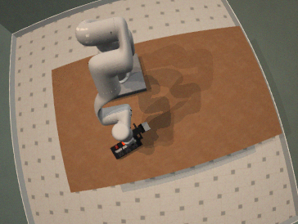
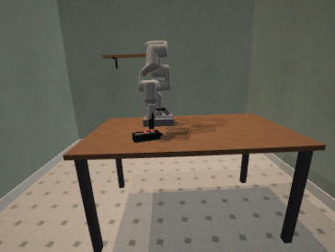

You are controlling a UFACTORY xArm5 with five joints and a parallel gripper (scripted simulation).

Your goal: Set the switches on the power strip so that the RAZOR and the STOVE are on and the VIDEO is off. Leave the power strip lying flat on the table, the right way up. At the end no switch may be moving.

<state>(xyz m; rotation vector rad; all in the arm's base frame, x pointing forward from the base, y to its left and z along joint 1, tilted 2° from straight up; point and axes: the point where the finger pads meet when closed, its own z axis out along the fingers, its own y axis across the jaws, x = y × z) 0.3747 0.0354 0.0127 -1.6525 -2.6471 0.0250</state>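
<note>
The black power strip lies flat on the brown table near its front left; it also shows in the side view. Red-lit switches glow on its top, also visible from the side. The labels are too small to read. My gripper is shut, points straight down and hangs just above the strip; from above, the wrist hides most of it and part of the strip. I cannot tell whether the fingertips touch a switch.
The arm's grey base plate sits at the back middle of the table. A small wall shelf hangs behind the arm. The table's front edge lies close to the strip.
</note>
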